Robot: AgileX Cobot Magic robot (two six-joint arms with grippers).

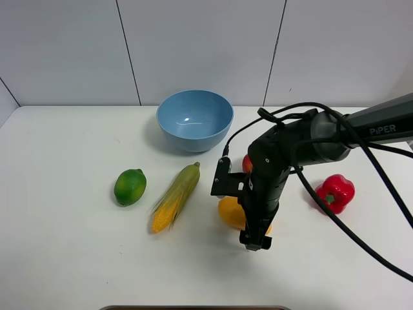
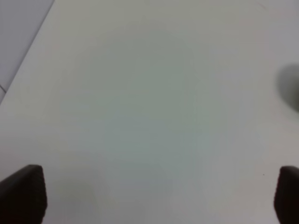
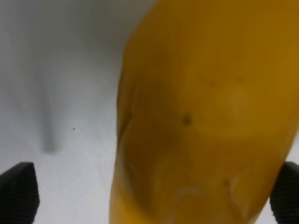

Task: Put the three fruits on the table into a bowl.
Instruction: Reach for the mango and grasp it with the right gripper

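Straddling the mango (image 3: 201, 116) on the bench (image 1: 64, 245), the right jaws are standing wide open; the left jaws are gaping open above the bench.

Bright, even overhead light in here, so the white surface (image 1: 64, 258) only gets short, soft shadows under the lime (image 1: 130, 186) and corn cob (image 1: 175, 197). There's a small glare spot inside the blue bowl (image 1: 213, 113). The left wrist view is washed-out and blurry, and the right wrist view has the mango (image 3: 201, 116) up close and soft.
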